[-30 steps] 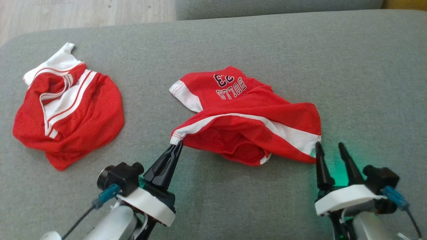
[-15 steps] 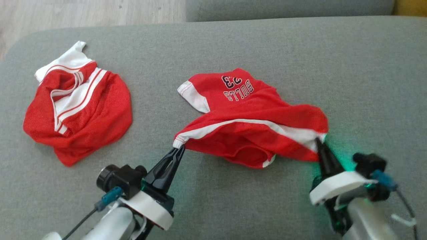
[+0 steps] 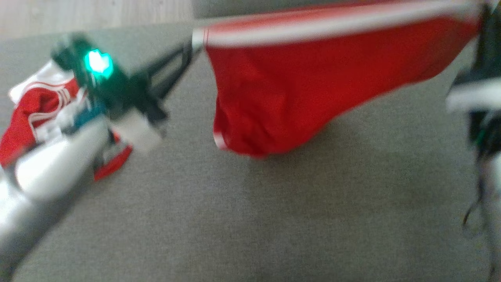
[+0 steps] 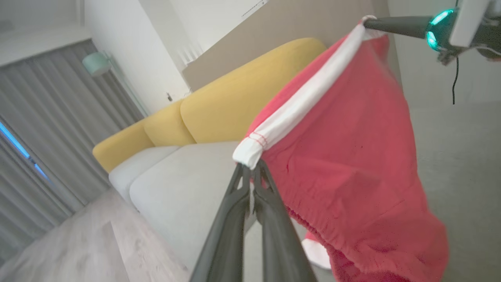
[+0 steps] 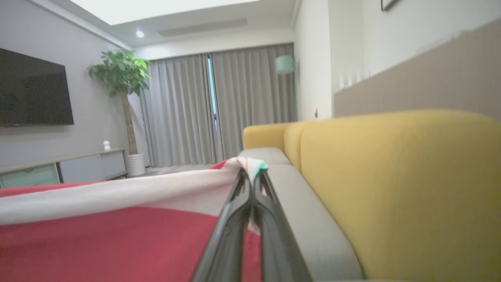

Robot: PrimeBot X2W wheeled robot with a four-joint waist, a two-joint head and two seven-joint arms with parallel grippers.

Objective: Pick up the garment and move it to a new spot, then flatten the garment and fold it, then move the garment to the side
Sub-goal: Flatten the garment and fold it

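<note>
Mid-air carry: garment (image 3: 313, 86) hangs over the grey cushion (image 3: 297, 211), white band stretched between the two arms, low end near the cushion (contact unclear, blurry). Left gripper (image 4: 250, 172) is pinched tight on one band corner, right gripper (image 5: 252, 176) pinched on the other. To do it well, I judge: hold corners level and band taut, steer clear of the second red garment (image 3: 27, 113) at left, and lower the hanging end first so it lays flat.

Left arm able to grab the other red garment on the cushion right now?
Probably not: left gripper is shut on the lifted jersey by its hem, though the other garment lies close beside it.
</note>
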